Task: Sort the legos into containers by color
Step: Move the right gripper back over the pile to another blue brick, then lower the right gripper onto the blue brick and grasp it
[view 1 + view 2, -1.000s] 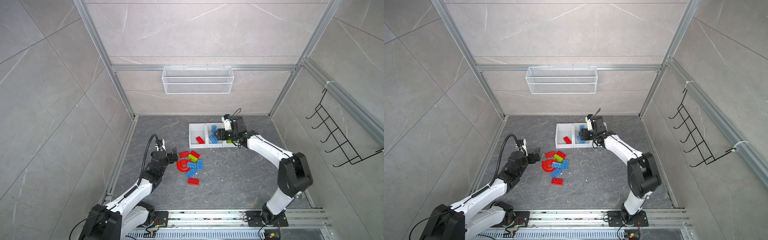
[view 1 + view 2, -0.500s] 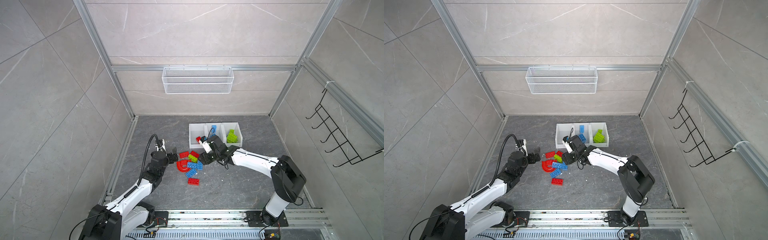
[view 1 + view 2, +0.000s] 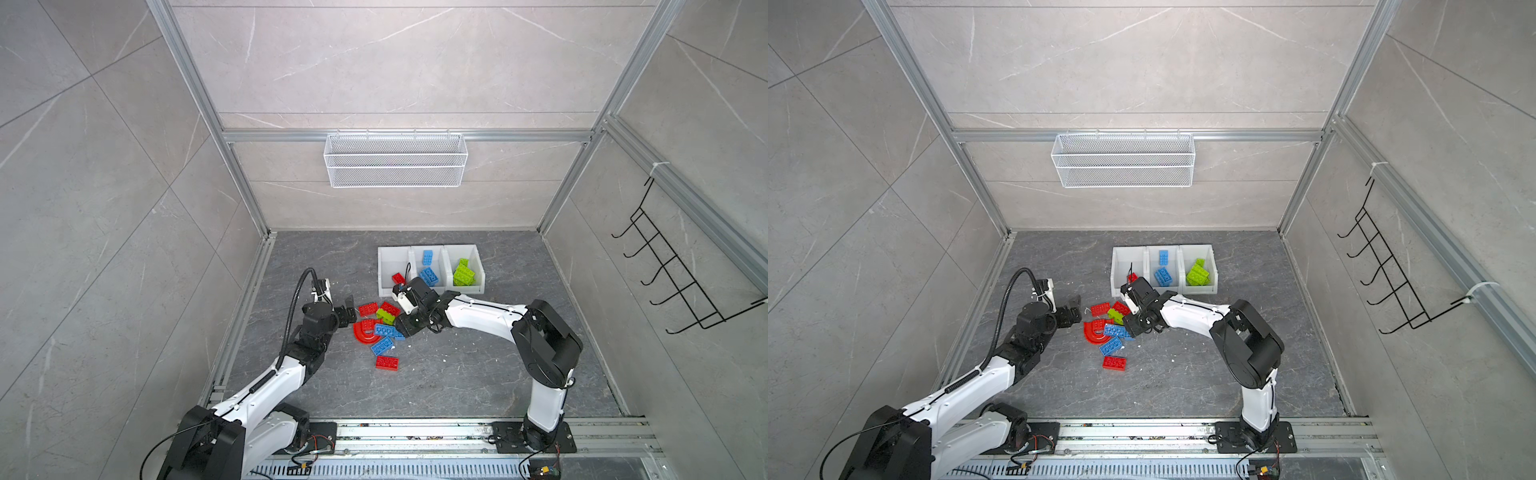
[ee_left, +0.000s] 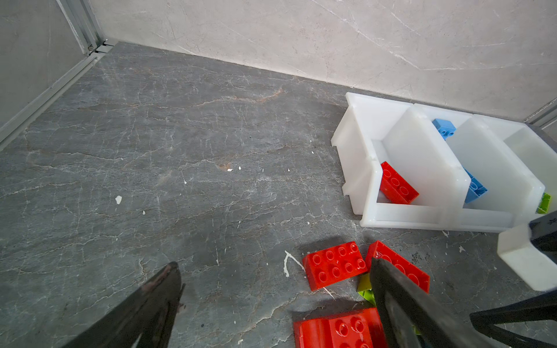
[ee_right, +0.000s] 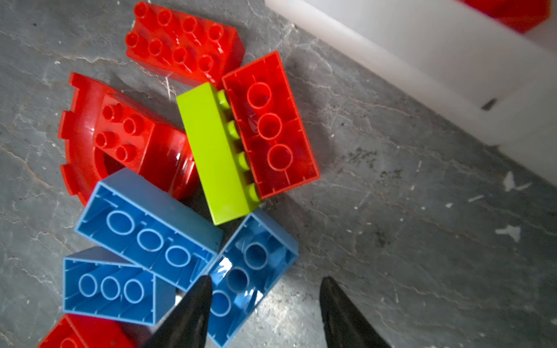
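Right, status. The grey table (image 3: 478, 365) has the containers (image 3: 388, 259) at the back: three white bins joined in a row. The bin on the left holds one red brick (image 3: 397, 277), the middle bin two blue bricks (image 3: 429, 275), and the bin on the right a heap of green bricks (image 3: 463, 272).

The loose legos (image 3: 382, 332) are bunched on the table just in front of the bins' left end: a red arch (image 5: 90, 129), three blue, three red, and one green brick (image 5: 214, 150) on its side.

Next, the left claw (image 4: 274, 263) is spread wide at the pile's left edge. A studs-up red brick (image 4: 334, 265) lies just beside one finger, not gripped.

Then the right claw (image 5: 266, 281) is partly spread at the pile's right edge, straddling an upside-down blue brick (image 5: 253, 265). One fingertip (image 5: 196, 307) is at the brick's edge. The other is clear of it, with bare table between them. No grip.
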### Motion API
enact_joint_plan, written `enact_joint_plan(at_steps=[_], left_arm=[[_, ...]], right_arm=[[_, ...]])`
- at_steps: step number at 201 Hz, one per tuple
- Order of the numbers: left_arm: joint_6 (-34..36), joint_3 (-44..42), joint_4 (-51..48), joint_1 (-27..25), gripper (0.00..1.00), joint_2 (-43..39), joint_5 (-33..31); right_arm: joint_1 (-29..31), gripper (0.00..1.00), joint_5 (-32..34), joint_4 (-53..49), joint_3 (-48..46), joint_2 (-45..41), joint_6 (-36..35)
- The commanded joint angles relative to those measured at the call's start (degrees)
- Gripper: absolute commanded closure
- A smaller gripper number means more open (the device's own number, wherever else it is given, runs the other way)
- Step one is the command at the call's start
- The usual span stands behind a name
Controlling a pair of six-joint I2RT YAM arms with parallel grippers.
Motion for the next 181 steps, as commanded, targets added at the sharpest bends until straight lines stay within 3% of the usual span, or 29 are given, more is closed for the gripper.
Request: enact_joint_plan(at_steps=[1, 36, 71, 112, 181], left_arm=[[0.1, 0.4, 2.3, 0.3, 0.00, 0.0, -0.6], [0.0, 0.5, 2.3, 0.2, 0.00, 0.2, -0.4], [-0.3, 0.5, 2.1, 0.2, 0.00, -0.3, -0.2], [-0.2, 0.2, 2.0, 0.2, 0.00, -1.3, -0.5], [-0.3, 0.4, 2.2, 0.2, 0.00, -0.5, -0.5]], right_arm=[[0.3, 0.41, 3.7, -3.6, 2.6, 2.2, -1.6], [0.2, 0.41, 11.1, -10.3, 5.7, 2.8, -1.4], [-1.4, 0.41, 15.1, -9.3, 2.4, -4.0, 0.1], [-1.3, 0.30, 8.1, 0.3, -4.3, -11.0, 2.3], [-1.4, 0.25, 0.8, 0.9, -1.3, -1.0, 3.8]])
